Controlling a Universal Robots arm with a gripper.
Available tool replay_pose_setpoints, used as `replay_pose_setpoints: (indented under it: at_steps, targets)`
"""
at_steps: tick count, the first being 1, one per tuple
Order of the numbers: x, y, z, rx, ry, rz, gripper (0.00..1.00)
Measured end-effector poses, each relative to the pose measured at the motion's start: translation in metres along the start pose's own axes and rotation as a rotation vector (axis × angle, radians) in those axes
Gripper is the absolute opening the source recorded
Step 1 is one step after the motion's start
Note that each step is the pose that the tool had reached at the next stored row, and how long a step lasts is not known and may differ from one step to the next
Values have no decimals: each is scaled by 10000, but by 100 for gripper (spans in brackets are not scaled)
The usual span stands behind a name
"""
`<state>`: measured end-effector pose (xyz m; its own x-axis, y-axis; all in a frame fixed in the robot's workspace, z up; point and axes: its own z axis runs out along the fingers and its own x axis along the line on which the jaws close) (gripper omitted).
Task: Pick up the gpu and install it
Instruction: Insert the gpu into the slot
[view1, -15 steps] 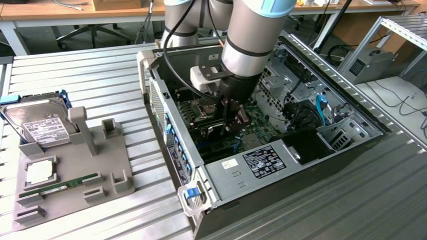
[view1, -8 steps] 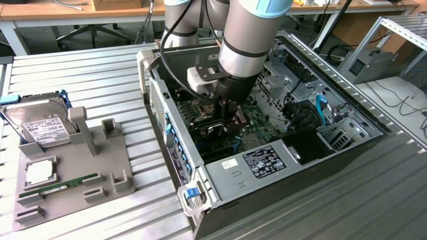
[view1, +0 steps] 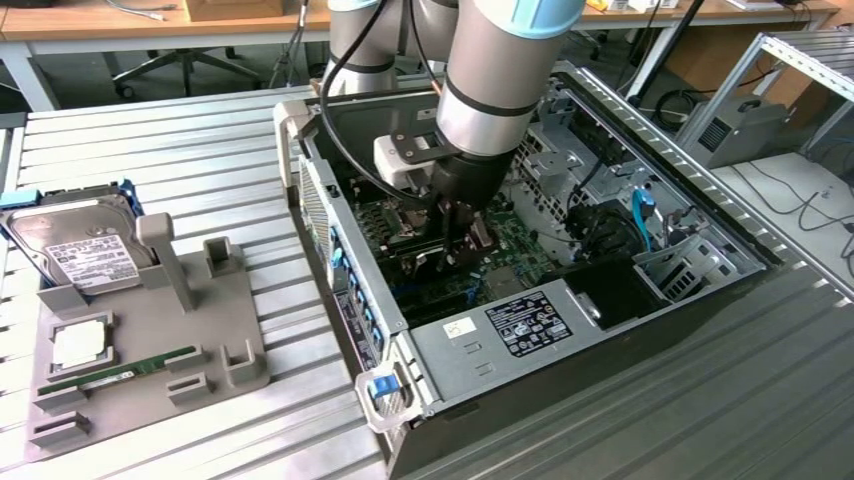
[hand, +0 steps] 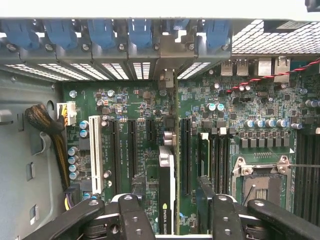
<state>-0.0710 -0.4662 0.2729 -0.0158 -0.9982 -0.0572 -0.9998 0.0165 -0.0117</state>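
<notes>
Two fingers of my gripper (hand: 170, 220) stand spread wide apart, one on each side of the gpu (hand: 166, 190), holding nothing that I can see. The gpu stands on edge on the green motherboard (hand: 130, 107) inside the open computer case (view1: 534, 340), its bracket end toward the rear slot covers (hand: 100, 70).

my arm (view1: 487, 70) reaches steeply downward, its grey cylindrical wrist section with a pale blue ring near the top. a black cable runs along it to a white block at the wrist. below that sits my dark gripper (view1: 470, 238), pointing straight down. in the wrist view my gripper (hand: 170, 210) shows two black fingers (hand: 132, 220) spread wide apart, jaws standing parallel, nothing clamped between them.
</notes>
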Motion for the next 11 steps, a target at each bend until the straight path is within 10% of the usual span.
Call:
replay_pose_setpoints:
  at_steps: [11]
  targets:
    - [1, 1, 3, 0, 0, 0, 32]
